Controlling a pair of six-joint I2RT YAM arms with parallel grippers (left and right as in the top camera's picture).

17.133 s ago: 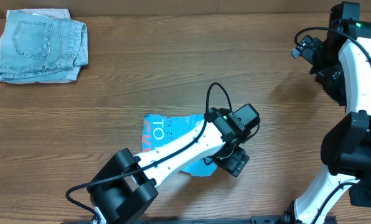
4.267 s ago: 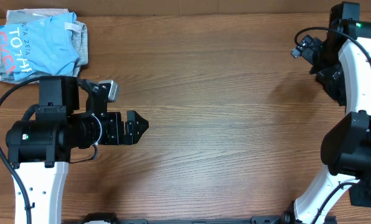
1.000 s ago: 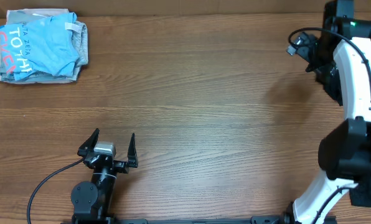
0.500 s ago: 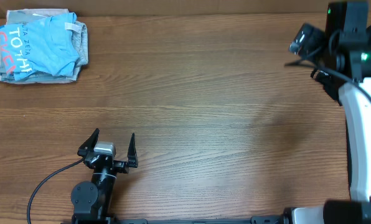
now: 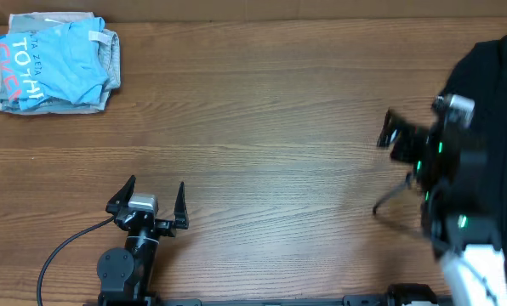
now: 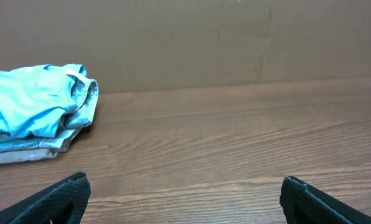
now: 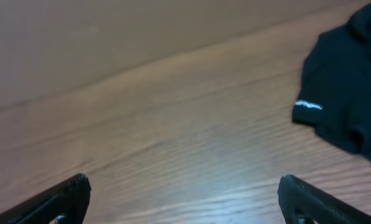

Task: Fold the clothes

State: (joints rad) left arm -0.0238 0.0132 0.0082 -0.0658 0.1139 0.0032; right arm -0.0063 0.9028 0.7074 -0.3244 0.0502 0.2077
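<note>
Well, the biggest change is on the right. Half a second ago the right arm stood tall at the far right corner; now it has swung down towards the near edge and the overhead view shows it as a dark blur, so I cannot separate arm from cloth there. Its wrist camera has a black T-shirt [image 7: 344, 93] lying crumpled on the table [image 5: 279, 127], a short line of white lettering on its near edge, off to the right of the fingers.

The left side has not moved in the last second. The left arm is parked at the near edge, where four seconds ago it was up by the pile. The sky-blue T-shirt [image 5: 54, 59], which lay mid-table under that arm seventeen seconds ago, sits folded in the far left corner on top of the denim shorts [image 5: 111, 47], its red and white lettering facing up.

The left gripper [image 5: 157, 182] has its jaws spread as wide as they go, with nothing between them and touching nothing; its wrist view shows only bare wood ahead and the folded pile well off to the left. The right gripper [image 7: 184, 182] is likewise fully released, with plain tabletop between its fingertips and the black shirt clear of both.
</note>
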